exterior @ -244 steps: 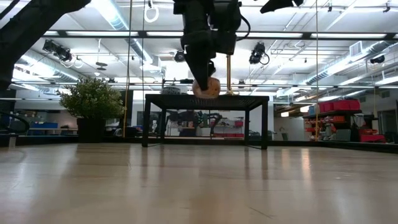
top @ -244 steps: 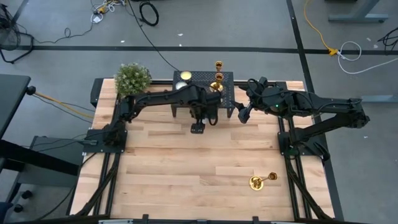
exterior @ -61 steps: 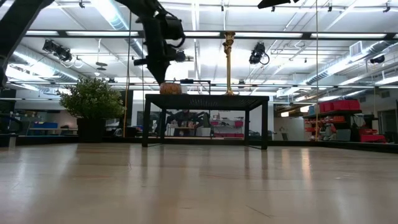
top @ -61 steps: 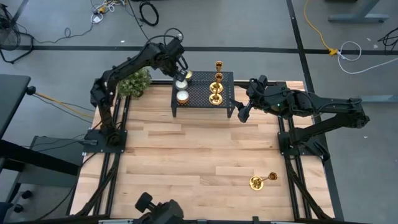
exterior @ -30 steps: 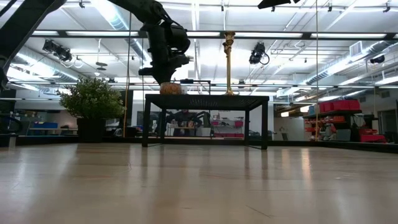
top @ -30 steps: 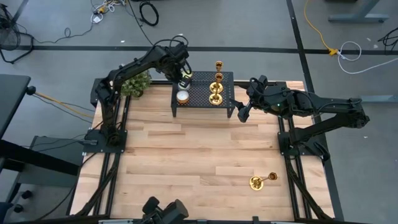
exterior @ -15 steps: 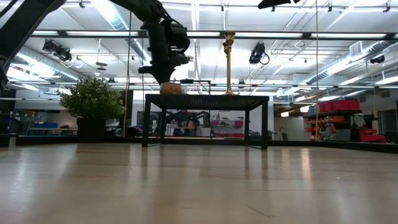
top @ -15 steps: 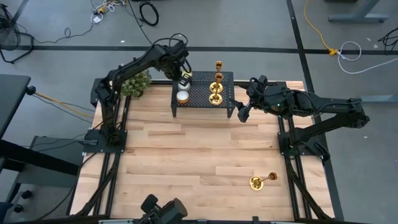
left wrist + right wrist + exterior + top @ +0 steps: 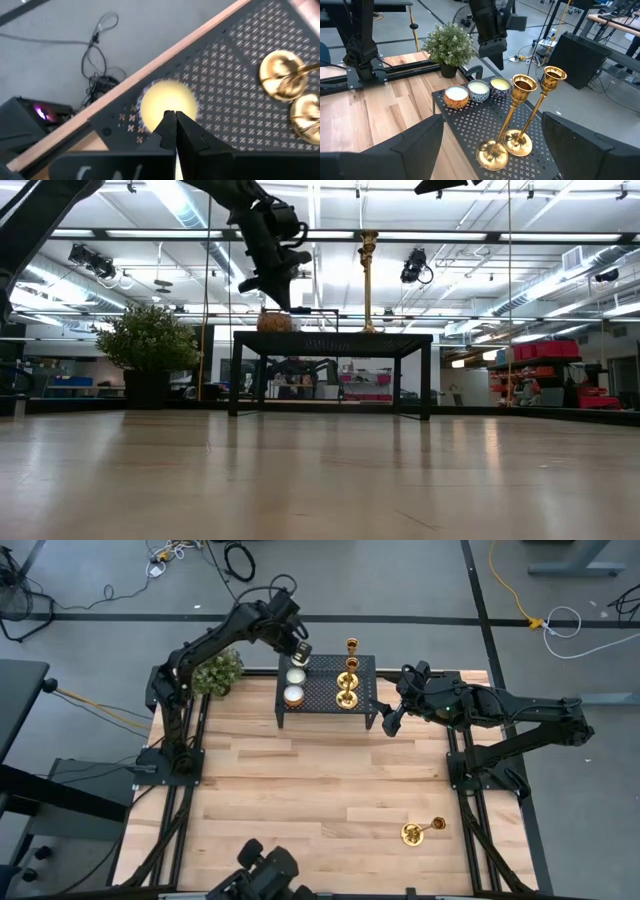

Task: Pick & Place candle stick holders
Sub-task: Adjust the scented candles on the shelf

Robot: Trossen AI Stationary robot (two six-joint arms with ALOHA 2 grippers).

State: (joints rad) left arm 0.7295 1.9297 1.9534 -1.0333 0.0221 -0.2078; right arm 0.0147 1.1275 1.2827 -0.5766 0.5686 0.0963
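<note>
Candle (image 9: 167, 106) partly behind left gripper (image 9: 174, 131), seemingly closed

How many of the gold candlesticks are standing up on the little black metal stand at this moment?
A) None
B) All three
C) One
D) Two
D. Two candle stick holders stand upright side by side on the black perforated stand in the right wrist view, while the third candle stick holder stands upright on the wooden table, far from the stand.

We see glossy brass-coloured metal candle stick holders (image 9: 520, 120) on a matt black perforated metal stand (image 9: 470, 127) (cross-shaped holes), over a smooth pale wood worktop (image 9: 320, 800).
</note>
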